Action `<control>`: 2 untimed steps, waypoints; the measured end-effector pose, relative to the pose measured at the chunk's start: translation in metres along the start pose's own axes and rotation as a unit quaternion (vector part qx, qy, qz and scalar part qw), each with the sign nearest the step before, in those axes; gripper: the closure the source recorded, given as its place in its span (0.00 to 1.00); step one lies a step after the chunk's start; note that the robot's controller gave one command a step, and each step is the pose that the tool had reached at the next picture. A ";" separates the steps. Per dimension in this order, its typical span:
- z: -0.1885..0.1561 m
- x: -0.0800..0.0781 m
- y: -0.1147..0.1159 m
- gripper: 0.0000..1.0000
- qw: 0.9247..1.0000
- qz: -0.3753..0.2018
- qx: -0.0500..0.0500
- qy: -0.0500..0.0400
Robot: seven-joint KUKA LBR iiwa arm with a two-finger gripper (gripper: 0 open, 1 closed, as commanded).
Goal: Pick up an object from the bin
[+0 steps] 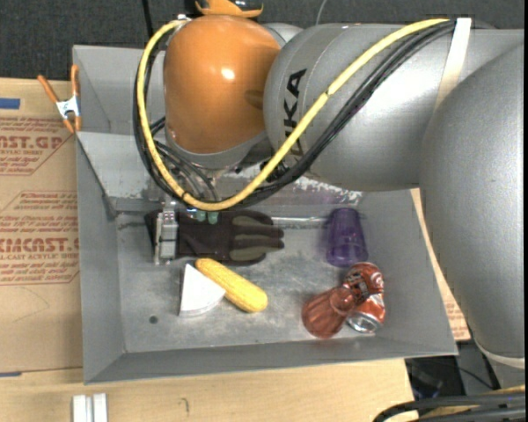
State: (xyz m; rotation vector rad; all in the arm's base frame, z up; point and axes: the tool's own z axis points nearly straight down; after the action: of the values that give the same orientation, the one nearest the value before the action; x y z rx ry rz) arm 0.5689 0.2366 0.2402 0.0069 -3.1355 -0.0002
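Black glove (238, 238): dark fabric, limp and crumpled, lying flat on the floor of the bin (141, 323). One end sits right at the pincer (166, 233), and the splayed end points away from it, toward the arm's side.

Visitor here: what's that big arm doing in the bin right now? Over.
Gripper low at left end of floppy black fabric glove, mid-bin. Hold unconfirmed. Yellow corn-cob-shaped toy and white wedge lie close beside.

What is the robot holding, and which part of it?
That cannot be told. The gripper is low at the left end of the black glove, but a hold isn't visible.
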 end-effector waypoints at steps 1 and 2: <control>-0.005 -0.002 -0.002 0.00 1.000 0.001 -0.001 -0.004; 0.039 -0.011 -0.021 0.00 1.000 -0.025 -0.002 -0.008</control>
State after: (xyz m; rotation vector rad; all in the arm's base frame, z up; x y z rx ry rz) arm 0.5799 0.2154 0.2009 0.0856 -3.1496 -0.0059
